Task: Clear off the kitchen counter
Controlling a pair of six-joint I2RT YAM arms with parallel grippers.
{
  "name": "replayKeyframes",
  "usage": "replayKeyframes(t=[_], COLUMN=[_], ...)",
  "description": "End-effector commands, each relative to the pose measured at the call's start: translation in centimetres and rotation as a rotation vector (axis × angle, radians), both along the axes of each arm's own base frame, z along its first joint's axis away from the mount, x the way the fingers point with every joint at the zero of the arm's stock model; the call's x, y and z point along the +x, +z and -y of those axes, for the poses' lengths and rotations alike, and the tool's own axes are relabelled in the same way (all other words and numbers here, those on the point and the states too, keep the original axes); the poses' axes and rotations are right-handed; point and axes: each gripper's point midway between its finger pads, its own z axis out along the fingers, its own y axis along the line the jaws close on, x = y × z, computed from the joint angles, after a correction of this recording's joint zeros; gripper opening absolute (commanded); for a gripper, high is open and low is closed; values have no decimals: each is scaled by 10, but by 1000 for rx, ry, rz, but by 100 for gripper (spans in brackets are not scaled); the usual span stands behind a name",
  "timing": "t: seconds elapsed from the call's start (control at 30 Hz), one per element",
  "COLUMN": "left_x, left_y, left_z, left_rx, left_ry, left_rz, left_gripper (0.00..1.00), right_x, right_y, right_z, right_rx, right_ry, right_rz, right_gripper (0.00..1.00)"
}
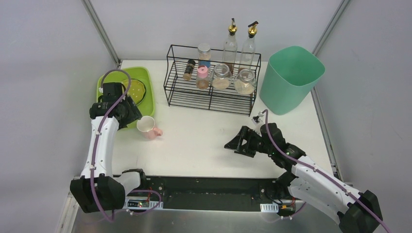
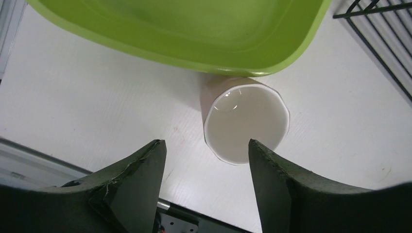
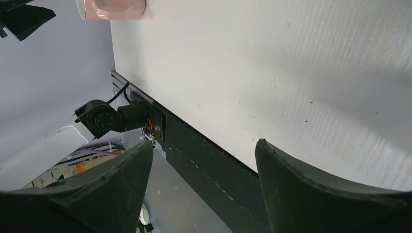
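Left pincer (image 2: 205,144): black fingers spread, nothing between them, poised just short of the mug's rim.
Right pincer (image 3: 203,145): wide apart, empty, over bare counter near the front rail.
Pale pink ceramic mug (image 2: 245,121): upright, tucked against the tub's near wall.
Mug risk: a finger landing on the rim could tip or skid the glossy cup.
White rectangular kitchen counter (image 1: 204,141): carries mug, tub and rack.
Lime-green square plastic tub (image 2: 194,43): its lip sits beside the mug, so a finger may snag or shove it.
Black wire rack (image 1: 211,97): well apart, unlikely to be struck.
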Motion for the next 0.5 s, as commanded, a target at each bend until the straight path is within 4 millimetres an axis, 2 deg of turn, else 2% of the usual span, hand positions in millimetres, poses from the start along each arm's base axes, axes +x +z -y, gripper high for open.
replayKeyframes(t=[0.0, 0.1, 0.47], left_x=[-17, -17, -23], left_y=[-13, -20, -50], left_z=[3, 11, 19], left_rx=[13, -37, -67], left_ry=[-41, -47, -71], left_rz=[-76, -88, -163], left_gripper=[64, 61, 58], right_x=[1, 2, 2], right_y=[10, 12, 7], right_z=[-7, -8, -8], right_rx=[46, 49, 44], right_ry=[16, 17, 16], right_rz=[33, 35, 31], right_gripper=[81, 80, 81])
